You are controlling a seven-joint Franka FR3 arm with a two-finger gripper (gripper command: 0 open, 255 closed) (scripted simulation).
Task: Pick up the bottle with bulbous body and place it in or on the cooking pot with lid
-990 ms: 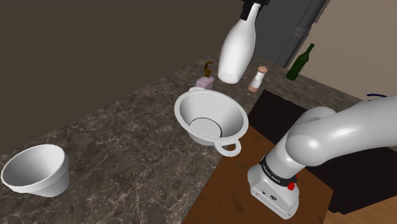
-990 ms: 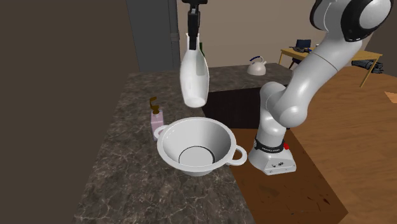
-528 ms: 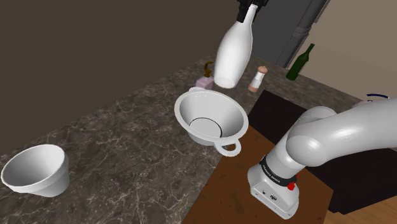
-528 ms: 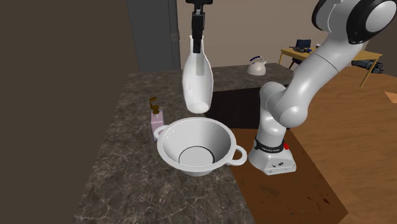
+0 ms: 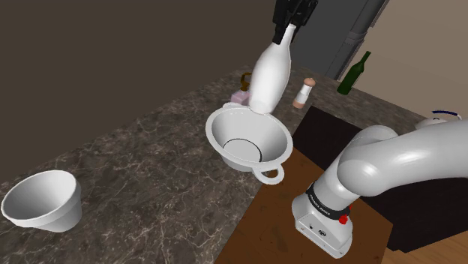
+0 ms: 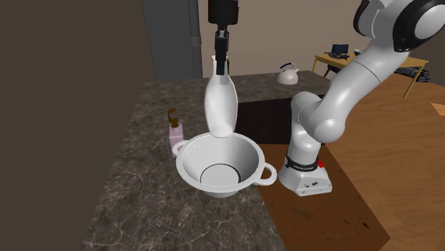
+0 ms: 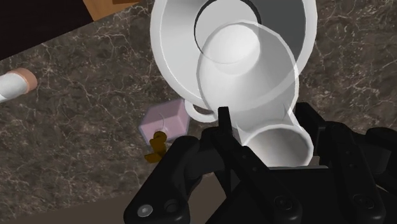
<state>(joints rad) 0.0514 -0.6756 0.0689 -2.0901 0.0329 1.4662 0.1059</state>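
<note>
My claw [image 5: 288, 28] is shut tight on the thin neck of the white bottle [image 5: 268, 75], so the fat round part hangs down under me. The bottle is up in the air, not touching anything, and it leans a little. The white pot [image 5: 279, 136] sits on the dark counter [image 5: 150, 165] right under it, open on top, and I see no lid on it. From the side, the bottle [image 6: 221, 107] has its bottom close above the far edge of the pot [image 6: 192, 162], not over the middle. Looking down past my fingers [image 7: 228, 137], the bottle's round bottom [image 7: 248, 70] covers part of the pot [image 7: 167, 44], near the rim. A small pink soap [image 6: 175, 135] stands just beside that rim. I think this is where things could go bad. If I let go here, the bottle could hit the rim, bounce and roll out onto the counter, or knock the soap over. I only hold the neck, and the heavy part is far below, so a fast move could make it swing or slip from my claw. The bottle also looks taller than the pot is deep, so it may tip and lean once it is inside. I should get over the middle, go down slowly, and let go low.
</note>
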